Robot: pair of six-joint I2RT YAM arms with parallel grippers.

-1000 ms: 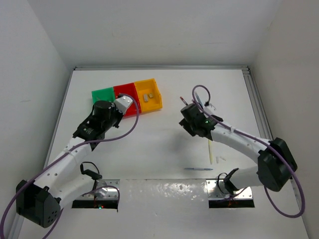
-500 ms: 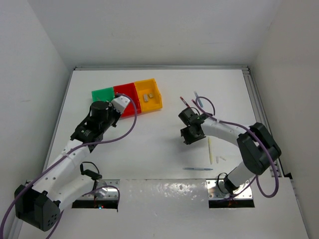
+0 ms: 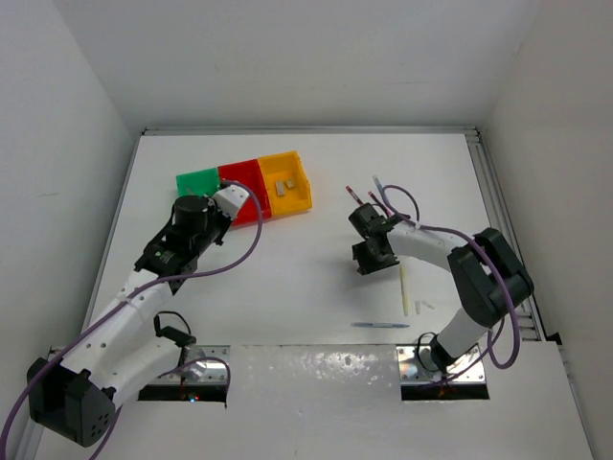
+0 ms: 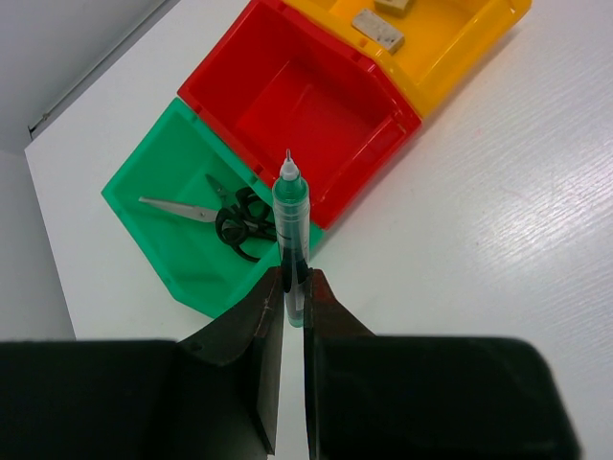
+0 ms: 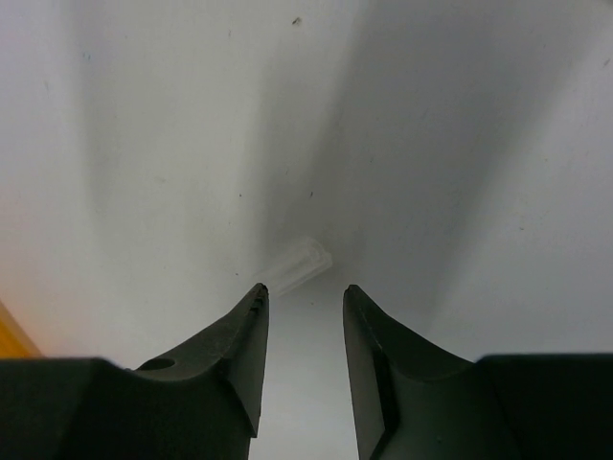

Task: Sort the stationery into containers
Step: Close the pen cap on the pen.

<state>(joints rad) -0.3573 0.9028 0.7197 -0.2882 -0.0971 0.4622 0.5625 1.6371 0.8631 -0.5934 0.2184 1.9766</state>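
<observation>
The dark teal slim pen (image 4: 291, 216) is pinched by its lower barrel in the left gripper (image 4: 293, 280). The pen's tip points away from the wrist camera. In that view the pen overlaps the shared wall between the green rectangular plastic bin (image 4: 177, 251) and the red rectangular plastic bin (image 4: 297, 105). The green bin holds small black-handled scissors (image 4: 235, 216). The adjoining yellow-orange plastic bin (image 4: 450, 53) holds a grey eraser block (image 4: 377, 31). The right gripper (image 5: 304, 292) has its jaws spread, with nothing between them. A small pale translucent piece (image 5: 297, 264) lies on the white table (image 5: 144, 144) just beyond one fingertip.
</observation>
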